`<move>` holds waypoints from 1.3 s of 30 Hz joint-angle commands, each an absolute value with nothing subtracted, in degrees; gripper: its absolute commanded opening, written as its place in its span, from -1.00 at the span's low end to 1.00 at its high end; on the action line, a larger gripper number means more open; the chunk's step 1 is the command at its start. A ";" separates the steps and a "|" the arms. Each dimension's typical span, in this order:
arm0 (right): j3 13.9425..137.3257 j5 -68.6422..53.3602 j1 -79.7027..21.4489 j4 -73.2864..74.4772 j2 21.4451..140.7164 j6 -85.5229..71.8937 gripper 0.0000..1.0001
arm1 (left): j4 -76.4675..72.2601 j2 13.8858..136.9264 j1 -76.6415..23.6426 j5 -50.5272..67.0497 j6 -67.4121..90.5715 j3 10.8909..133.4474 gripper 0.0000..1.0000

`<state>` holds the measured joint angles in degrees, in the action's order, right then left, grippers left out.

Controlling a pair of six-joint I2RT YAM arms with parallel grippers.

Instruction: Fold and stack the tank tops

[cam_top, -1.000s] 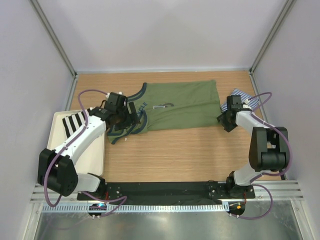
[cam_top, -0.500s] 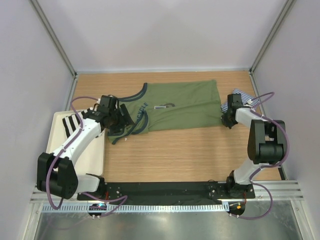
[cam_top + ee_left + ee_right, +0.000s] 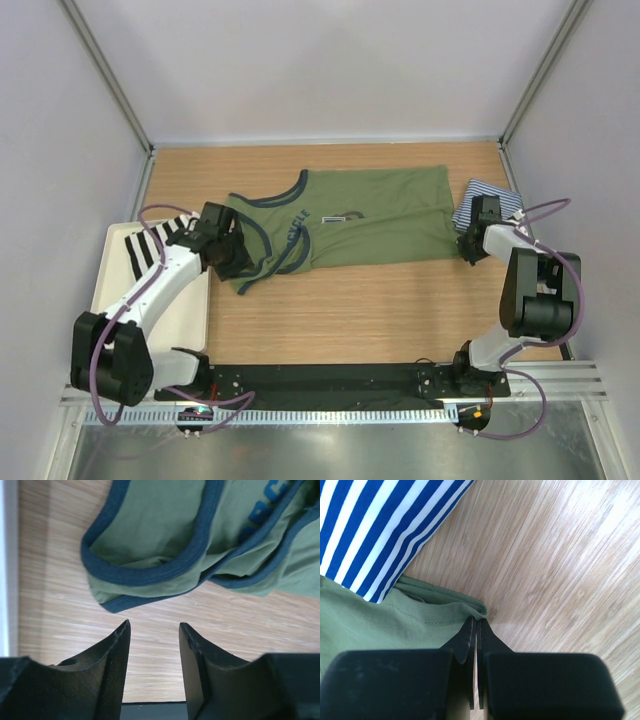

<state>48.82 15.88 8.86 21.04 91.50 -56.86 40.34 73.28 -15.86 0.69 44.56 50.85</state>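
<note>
The olive green tank top (image 3: 380, 215) lies spread across the middle of the table, its navy-trimmed straps to the left. My left gripper (image 3: 232, 262) is open just short of the lowest strap loop (image 3: 150, 535), with only bare wood between its fingertips (image 3: 152, 625). My right gripper (image 3: 468, 252) is shut, its tips (image 3: 476, 619) pinching the hem corner of the green top (image 3: 365, 620). The navy-and-white striped tank top (image 3: 497, 197) lies folded flat at the far right, one edge lying over the green hem (image 3: 380, 530).
A white tray (image 3: 110, 290) sits at the left table edge with a black-and-white striped cloth (image 3: 150, 250) in it. Pale walls close in the table on three sides. The black base rail (image 3: 330, 378) runs along the near edge.
The right gripper shut on the green hem and drew it right, sliding the top along. The left gripper drew back towards the near left, off the straps, and its jaws narrowed.
</note>
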 commanded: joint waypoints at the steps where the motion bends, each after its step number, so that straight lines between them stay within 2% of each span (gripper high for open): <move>1: 49.22 15.74 9.32 19.78 91.93 -56.43 -0.98 | 45.35 71.02 -18.35 -5.44 40.00 52.56 -0.15; 7: 49.57 12.22 9.76 19.25 92.99 -55.72 -0.98 | 48.95 76.71 -24.34 -15.36 40.69 54.14 -0.18; 12: 49.31 11.08 9.84 19.25 92.55 -55.55 -0.98 | 49.57 81.47 -25.93 -17.05 42.10 54.49 0.04; 22: 48.96 8.26 9.93 18.20 93.43 -55.37 -0.98 | 47.02 82.97 -26.19 -17.05 44.64 50.02 -0.23; 26: 48.96 7.91 9.93 18.19 93.25 -55.37 -0.97 | 45.97 84.72 -26.19 -17.75 44.74 50.01 -0.17; 32: 48.87 8.26 9.93 18.28 92.81 -55.28 -0.98 | 45.18 90.87 -25.93 -19.95 44.73 52.21 -0.18; 35: 48.69 8.44 10.02 18.28 92.73 -55.28 -0.98 | 42.38 92.45 -24.35 -19.52 44.47 51.59 -0.29; 38: 48.52 8.79 10.02 18.37 92.38 -55.37 -0.98 | 41.75 93.34 -22.24 -18.45 43.42 51.42 -0.94; 39: 48.43 8.79 10.11 18.37 92.37 -55.46 -0.97 | 42.10 92.30 -21.80 -18.98 43.50 51.42 -1.00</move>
<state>48.90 8.36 9.87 18.20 92.55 -55.83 44.80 91.85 -23.59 -16.84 43.27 51.37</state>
